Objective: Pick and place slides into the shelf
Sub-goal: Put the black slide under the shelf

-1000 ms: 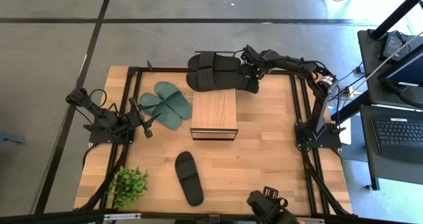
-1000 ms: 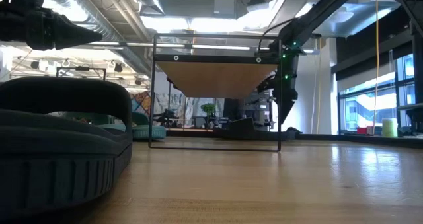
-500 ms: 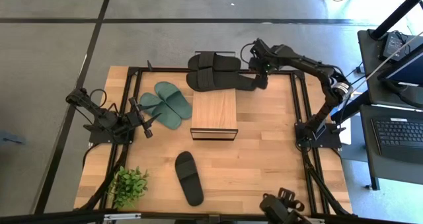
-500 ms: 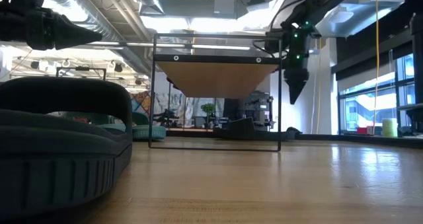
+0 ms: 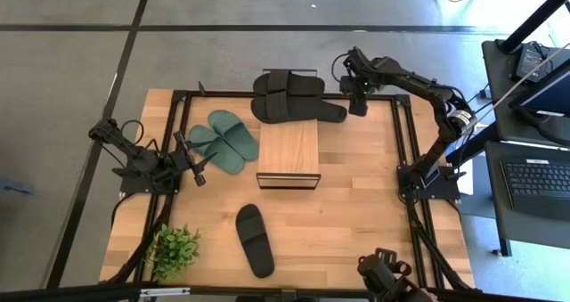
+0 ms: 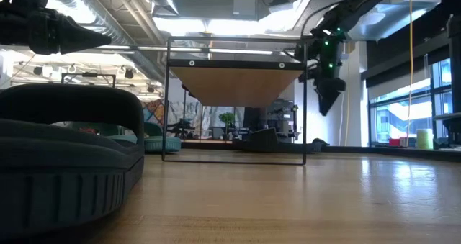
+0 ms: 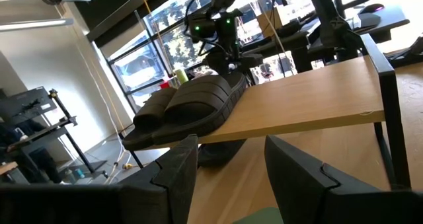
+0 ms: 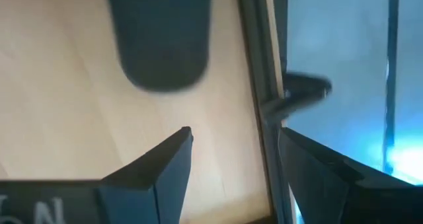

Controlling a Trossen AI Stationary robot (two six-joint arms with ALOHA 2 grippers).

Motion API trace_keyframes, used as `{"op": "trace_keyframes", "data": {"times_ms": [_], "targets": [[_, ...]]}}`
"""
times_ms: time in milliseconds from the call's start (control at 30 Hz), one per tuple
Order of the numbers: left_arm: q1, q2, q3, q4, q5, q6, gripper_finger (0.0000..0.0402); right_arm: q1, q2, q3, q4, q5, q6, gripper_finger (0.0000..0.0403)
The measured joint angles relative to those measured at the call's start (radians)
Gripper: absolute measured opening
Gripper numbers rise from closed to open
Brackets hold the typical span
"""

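Shelf (image 5: 289,151) sits mid-table, long axis running front-to-back; two black slides lie on its plank top. At the far edge of the table (image 5: 374,204), at the far end of the shelf, three black slides (image 5: 289,95) lie crosswise, those two and one lower down, long axes left-right, packed close together; the nearest one's end reaches toward the right gripper (image 5: 358,109). In the left wrist view two of them lie side by side on the plank.

Two dark green slides (image 5: 227,140) lie side by side just left of the shelf, angled diagonally, touching each other. One more black slide (image 5: 255,240) lies alone near the front edge, long axis roughly front-to-back, slightly tilted.

Right gripper hangs above the far right part of the table, just beside the end of the nearest black slide, fingers apart w/ nothing between them, as right wrist view shows. Left gripper (image 5: 200,164) waits at the left side near the green pair, fingers apart, empty.

Potted plant (image 5: 173,250) stands at the front left corner. Table is light wood w/ black frame rails. Floor is grey w/ dark lines; a desk w/ keyboard (image 5: 539,177) stands at right.
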Motion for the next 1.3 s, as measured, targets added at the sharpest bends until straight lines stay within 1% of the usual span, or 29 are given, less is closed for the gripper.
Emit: {"op": "trace_keyframes", "data": {"times_ms": [100, 167, 333, 467, 633, 800, 867, 1033, 1300], "targets": [[0.0, 0.0, 0.0, 0.0, 0.0, 0.0, 0.0168, -0.02, 0.0, -0.045, 0.0, -0.008, -0.044, 0.0225], [0.0, 0.0, 0.0, 0.0, 0.0, 0.0, 0.0168, -0.025, 0.0, -0.086, 0.02, -0.035, -0.074, 0.0225], [0.0, 0.0, 0.0, 0.0, 0.0, 0.0, 0.0168, -0.026, 0.0, -0.175, 0.138, -0.036, -0.105, 0.0225], [0.0, 0.0, 0.0, 0.0, 0.0, 0.0, 0.0168, -0.026, 0.0, -0.216, 0.215, -0.038, -0.124, 0.0225], [0.0, 0.0, 0.0, 0.0, 0.0, 0.0, 0.0168, -0.027, 0.001, -0.236, 0.291, -0.048, -0.129, 0.0225], [0.0, 0.0, 0.0, 0.0, 0.0, 0.0, 0.0168, -0.032, 0.001, -0.24, 0.3, -0.155, -0.081, 0.0225], [0.0, 0.0, 0.0, 0.0, 0.0, 0.001, 0.0168, -0.037, 0.001, -0.24, 0.29, -0.177, -0.069, 0.0225], [0.0, 0.0, 0.0, 0.0, 0.0, 0.001, 0.0168, -0.04, 0.012, -0.24, 0.271, -0.18, -0.068, 0.0225], [0.0, 0.0, 0.0, 0.0, 0.0, 0.001, 0.0168, -0.04, 0.09, -0.24, 0.271, -0.184, -0.072, 0.0225]]}}
